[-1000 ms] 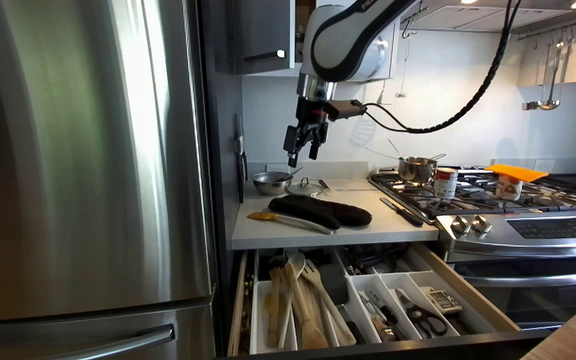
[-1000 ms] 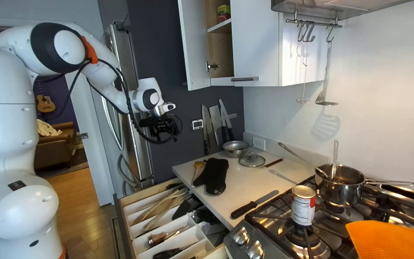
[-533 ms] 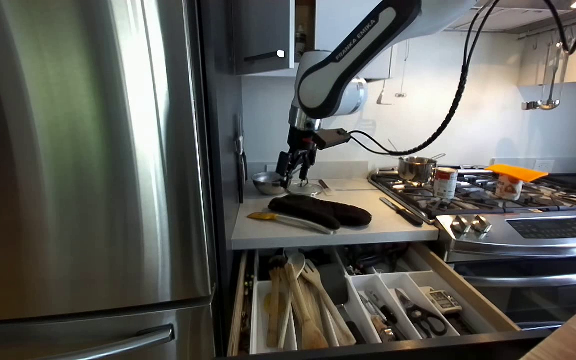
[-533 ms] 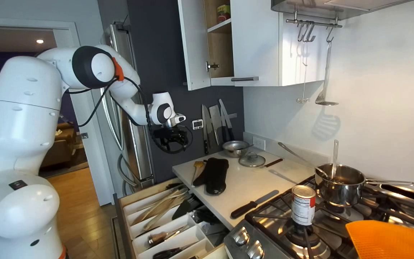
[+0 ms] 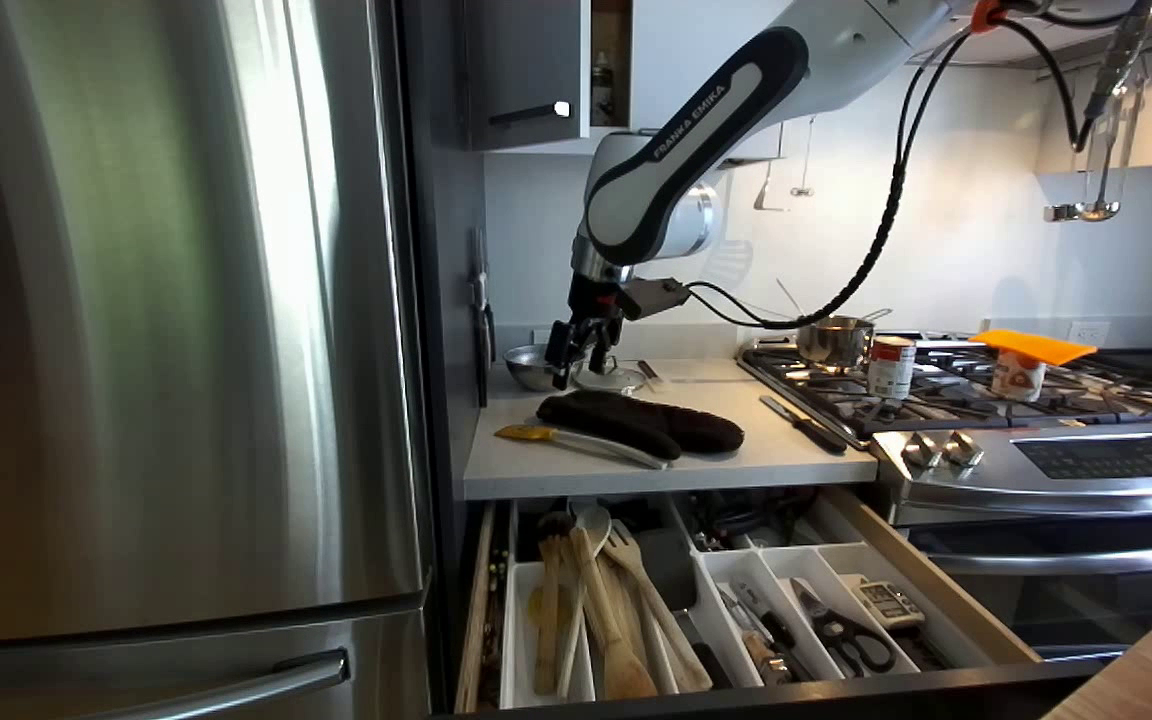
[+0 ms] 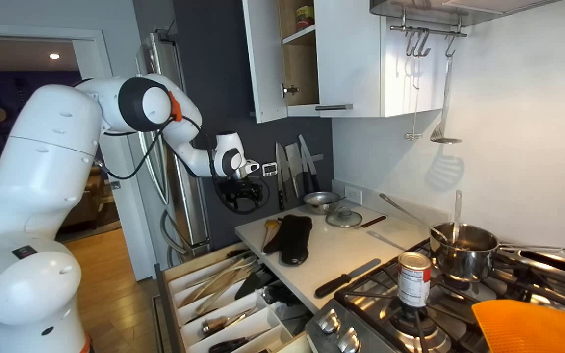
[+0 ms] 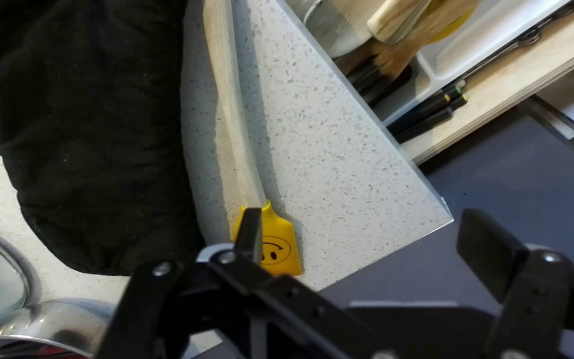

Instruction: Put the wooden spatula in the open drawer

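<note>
Near: wide, white-divided wooden drawer, open. Beyond, left on pale speckled counter: yellow-headed, wooden-handled spatula, ungripped (black padded mitt alongside). Above, black two-fingered tool, spread wide, has just lowered; approach likely, grasp undone.

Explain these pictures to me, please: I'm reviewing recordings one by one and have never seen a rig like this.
This is one white-and-black robot arm with a black two-fingered gripper at its end. Two views come from cameras outside the robot; the third comes from its wrist, looking down. On the counter lie a wooden-handled spatula with a yellow head, a black mitt beside it, a metal bowl, a glass lid and a black-handled knife, among other things. Below it, a drawer stands open, with wooden utensils and scissors inside. The gripper hangs in the air, its jaws wide apart, holding nothing.
</note>
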You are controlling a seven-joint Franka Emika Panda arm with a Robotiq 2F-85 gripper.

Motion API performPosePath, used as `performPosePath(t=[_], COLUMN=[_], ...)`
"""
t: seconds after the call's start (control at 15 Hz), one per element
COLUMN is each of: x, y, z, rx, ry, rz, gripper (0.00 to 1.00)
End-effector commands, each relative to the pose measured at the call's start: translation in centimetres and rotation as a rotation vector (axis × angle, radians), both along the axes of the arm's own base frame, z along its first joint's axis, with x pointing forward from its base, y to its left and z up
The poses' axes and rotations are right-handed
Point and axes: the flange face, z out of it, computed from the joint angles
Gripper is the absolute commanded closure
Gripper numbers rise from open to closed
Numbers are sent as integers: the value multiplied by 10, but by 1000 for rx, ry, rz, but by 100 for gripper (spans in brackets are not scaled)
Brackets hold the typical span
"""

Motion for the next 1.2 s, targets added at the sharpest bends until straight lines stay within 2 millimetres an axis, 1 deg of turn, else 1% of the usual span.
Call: performPosePath(t=[0.0, 0.2, 0.27, 0.47, 1.13], x=[0, 1, 6, 14, 36], y=[0, 0, -2, -2, -19], z=[1, 2, -3, -13, -75], rx=[0, 0, 2, 26, 61], ry=[0, -2, -17, -30, -103], rz=[0, 1, 26, 52, 57], gripper=[0, 0, 0, 0, 0])
